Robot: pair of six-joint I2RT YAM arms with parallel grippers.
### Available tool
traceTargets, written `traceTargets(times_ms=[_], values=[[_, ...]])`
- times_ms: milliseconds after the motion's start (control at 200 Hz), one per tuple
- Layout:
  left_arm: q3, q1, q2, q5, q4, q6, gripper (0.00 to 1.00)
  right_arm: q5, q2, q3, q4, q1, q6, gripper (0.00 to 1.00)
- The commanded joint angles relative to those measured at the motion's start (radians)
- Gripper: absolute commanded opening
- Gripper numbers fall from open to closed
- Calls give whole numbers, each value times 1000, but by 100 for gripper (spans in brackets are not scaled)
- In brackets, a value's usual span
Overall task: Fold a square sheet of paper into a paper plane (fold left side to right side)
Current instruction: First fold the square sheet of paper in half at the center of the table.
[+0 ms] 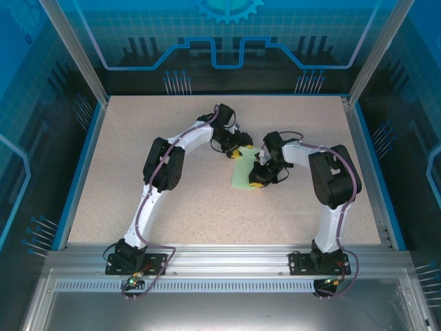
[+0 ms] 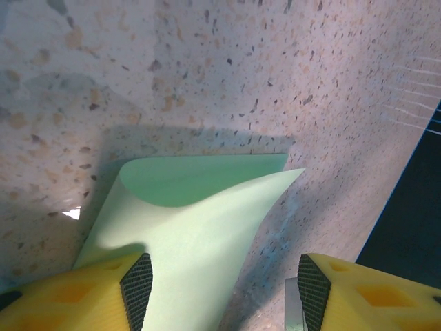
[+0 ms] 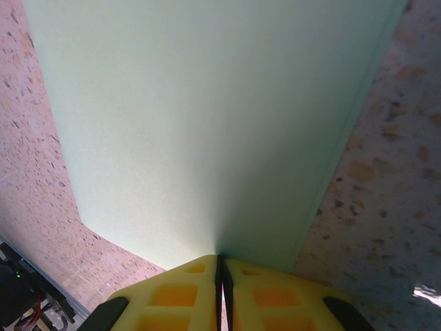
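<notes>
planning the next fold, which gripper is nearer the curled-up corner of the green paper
Left. The left gripper hangs open right at the curled-up corner; the right gripper is shut on the sheet at an edge farther from that corner.

From above I see the speckled beige table with both arms reaching toward its middle. The left arm climbs from its base at the near rail and bends right, so the left gripper sits at the far end of the pale green paper. The paper shows as a narrow strip, tilted, its far end leaning right. The right arm arches up and folds back left, and the right gripper rests at the paper's near right edge. The grippers are close together. I can make out both sets of yellow jaws from here.
</notes>
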Motion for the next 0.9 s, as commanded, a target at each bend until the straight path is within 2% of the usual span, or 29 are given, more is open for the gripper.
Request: traceTargets(times_ms=[0, 650, 780, 895], values=[[58, 50, 69, -70, 22, 14, 63, 114, 67, -27, -69, 27, -14, 12], [290, 83, 195, -80, -2, -49, 63, 97, 50, -27, -68, 29, -26, 13], [304, 95, 141, -64, -14, -19, 64, 83, 46, -23, -55, 30, -24, 13], [249, 104, 22, -79, -60, 56, 64, 68, 47, -15, -44, 31, -23, 13]])
